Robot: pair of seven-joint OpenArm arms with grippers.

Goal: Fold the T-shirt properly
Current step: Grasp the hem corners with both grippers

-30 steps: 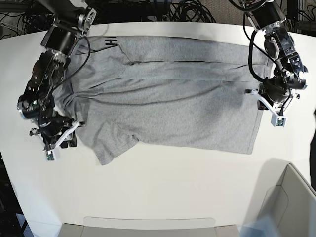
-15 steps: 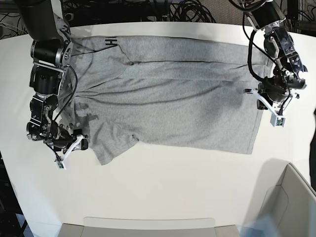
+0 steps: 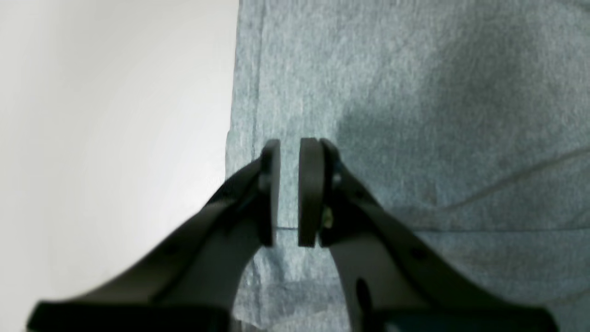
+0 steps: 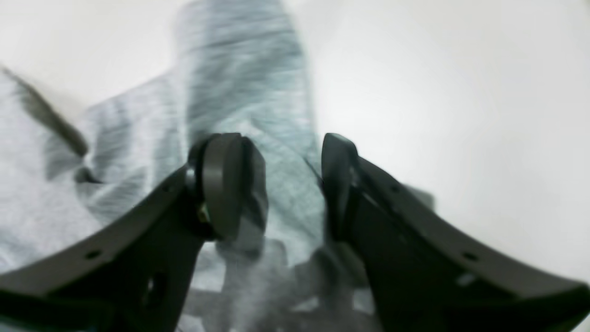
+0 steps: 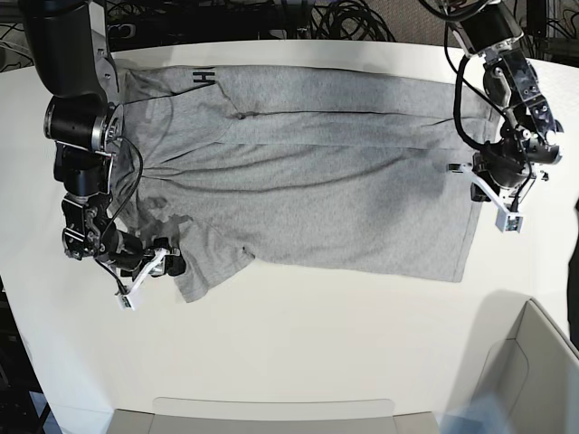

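1. Two grippers are seen at opposite ends of the T-shirt (image 5: 308, 163), which is lying on the white desk (image 5: 298, 344) with its far side already folded in.
2. Right gripper (image 4: 281, 184): over the last second it has been swung from beside the sleeve onto it; jaws are held apart, cloth between them, nothing clamped yet.
3. Left gripper (image 3: 289, 193): unmoved at the hem; pads nearly together, a slim gap visible; no fabric is pinched.
4. Judgement: a sleeve grasp is being set up for the next fold.

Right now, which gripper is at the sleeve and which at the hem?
The right gripper is at the T-shirt sleeve, jaws open astride the fabric. The left gripper is over the hem edge, jaws apart only by a narrow gap.
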